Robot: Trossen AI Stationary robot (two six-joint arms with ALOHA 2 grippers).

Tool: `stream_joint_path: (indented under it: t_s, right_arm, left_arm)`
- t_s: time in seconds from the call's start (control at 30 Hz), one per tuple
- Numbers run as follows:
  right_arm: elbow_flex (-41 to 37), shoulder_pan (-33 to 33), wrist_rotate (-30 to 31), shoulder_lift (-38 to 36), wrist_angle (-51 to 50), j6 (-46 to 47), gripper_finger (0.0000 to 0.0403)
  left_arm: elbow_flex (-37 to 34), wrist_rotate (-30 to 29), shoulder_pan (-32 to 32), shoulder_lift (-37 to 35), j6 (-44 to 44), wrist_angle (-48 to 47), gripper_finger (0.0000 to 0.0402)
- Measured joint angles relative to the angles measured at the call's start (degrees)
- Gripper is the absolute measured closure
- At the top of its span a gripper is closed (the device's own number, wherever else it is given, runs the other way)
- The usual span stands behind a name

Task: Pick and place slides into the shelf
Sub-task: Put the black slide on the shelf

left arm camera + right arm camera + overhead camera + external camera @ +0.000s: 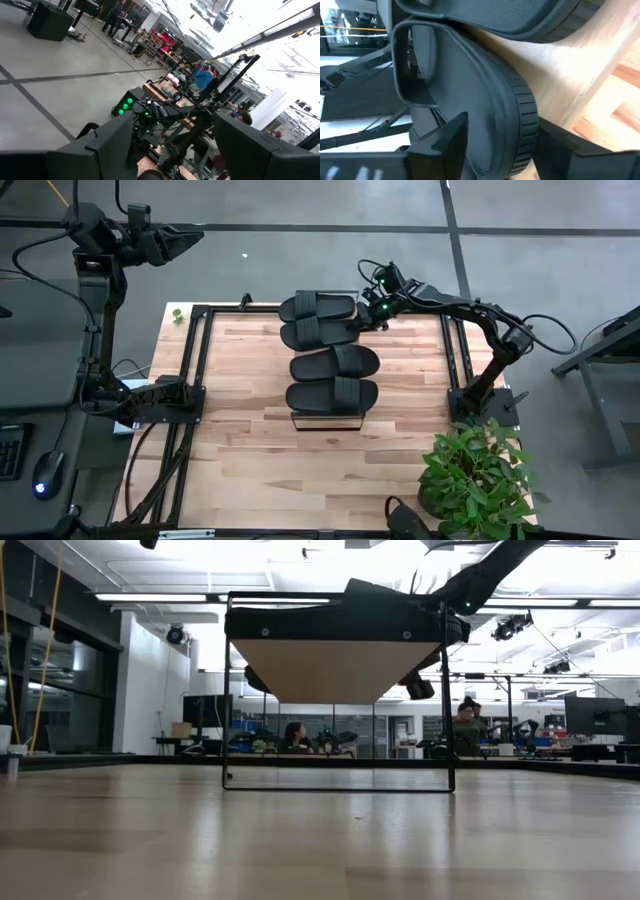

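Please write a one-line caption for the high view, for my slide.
Four black slides lie in a row on the shelf while the right claw reaches the farthest pair; the left arm waits raised off-table.

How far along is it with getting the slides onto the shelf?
Nearly done, it seems. In the high view, all four slides lie in a row along the shelf. The right gripper is at the second slide from the far end, and the right wrist view shows its fingers on either side of that slide's edge. What looks left is releasing it and pulling back. The left gripper is raised off the table's far left corner.
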Motion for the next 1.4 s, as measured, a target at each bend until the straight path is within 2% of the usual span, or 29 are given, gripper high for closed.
stream_joint_path:
  t_s: [0.23, 0.47, 0.83, 1.13, 1.4]
  right_arm:
    - [0.0, 0.2, -0.4, 0.0, 0.4, 1.1, 0.0188]
    - [0.0, -0.5, 0.2, 0.0, 3.1, 3.6, 0.0182]
    - [0.0, -0.4, 2.9, 0.0, 14.4, 10.6, 0.0182]
    - [0.0, -0.4, 6.5, 0.0, 21.0, 14.3, 0.0182]
    - [0.1, 0.4, 7.2, 0.0, 32.6, 19.5, 0.0182]
  left_arm:
    - [0.0, 0.1, 0.0, 0.0, 0.1, -0.1, 0.0140]
    - [0.0, 0.5, 0.0, 0.0, 0.2, -0.4, 0.0140]
    - [0.0, 0.4, 0.0, 0.0, 4.3, -6.3, 0.0140]
    - [0.0, 0.4, 0.0, 0.0, 4.5, -6.4, 0.0140]
    - [0.0, 0.4, 0.0, 0.0, 4.5, -6.3, 0.0140]
